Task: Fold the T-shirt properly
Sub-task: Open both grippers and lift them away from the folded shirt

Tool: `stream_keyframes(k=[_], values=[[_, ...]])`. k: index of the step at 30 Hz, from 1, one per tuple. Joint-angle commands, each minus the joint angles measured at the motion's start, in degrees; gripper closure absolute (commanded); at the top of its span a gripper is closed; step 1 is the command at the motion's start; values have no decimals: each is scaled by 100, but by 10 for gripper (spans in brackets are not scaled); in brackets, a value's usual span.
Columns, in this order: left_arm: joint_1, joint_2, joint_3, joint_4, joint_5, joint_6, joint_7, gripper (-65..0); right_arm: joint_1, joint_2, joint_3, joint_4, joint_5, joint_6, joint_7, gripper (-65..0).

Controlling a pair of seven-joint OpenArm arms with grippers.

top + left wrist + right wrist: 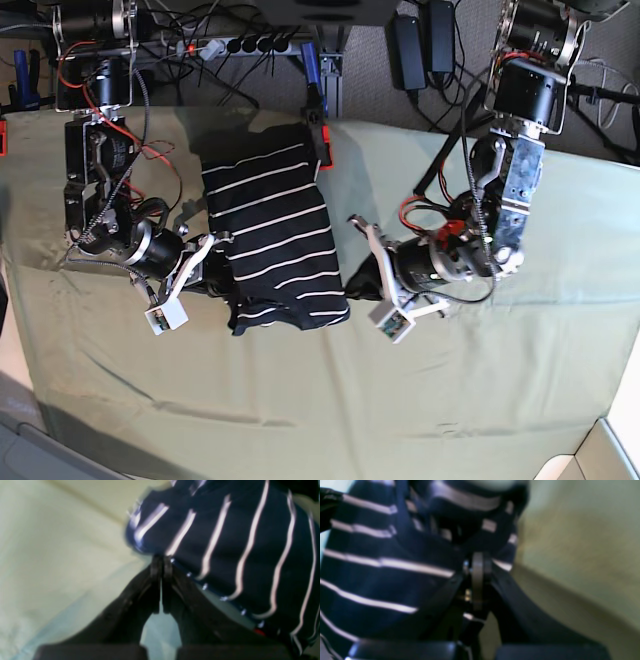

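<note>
The T-shirt (275, 235) lies on the table (480, 400), on its pale green cloth, as a long narrow strip running from the far edge toward the near side, its near end bunched and rounded. Both pincers grip that near end, one at each side, so the step in hand looks like laying out the strip: setting the near end down at the near side.

To do it well, I judge the two arms should lift and travel together at the same height and pace, keeping the fabric between them lightly taut so the stripes stay parallel and the end lands square on the table. Lift only enough to clear the table; dragging would pull the strip askew. Release both sides at once, once the edge lies flat.

The left pincer (161, 561) is clenched on the T-shirt's edge; in its wrist view the jaws meet with striped cloth pinched at the tips. The right pincer (477, 562) is likewise clamped on a fold of the fabric, which bunches above the tips. In the base view both forearms lie low over the table, angled inward toward the T-shirt from either side, wrists near the cloth, upper links rising toward their mounts at the far edge.
</note>
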State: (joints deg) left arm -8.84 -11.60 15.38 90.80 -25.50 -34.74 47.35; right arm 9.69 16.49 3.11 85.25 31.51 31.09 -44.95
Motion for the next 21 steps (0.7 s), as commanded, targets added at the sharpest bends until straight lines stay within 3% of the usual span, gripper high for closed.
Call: stream_keyframes(k=[1,6,11,17,21], values=[[-70,-2,-153,267,-177,-87,-33,-9,118,66,131,236,107,42,52,0],[330,-46,-706,990,-372,-90,264,-9,87,192,715,728,297,42,-334,0],[962,-459,-1196,1423,-581,-90,264,-9,-160,584,1425,809,498,42,-463,0],[1989,-885,-2087,2085,-988,-90,422,-9,-1169,973,2365,1115,811,42,-562,0],[2800,-953,-2653,2479,-1222,-90,566,-9,-2044,1014,2839,1368,1014,42,-739,0]])
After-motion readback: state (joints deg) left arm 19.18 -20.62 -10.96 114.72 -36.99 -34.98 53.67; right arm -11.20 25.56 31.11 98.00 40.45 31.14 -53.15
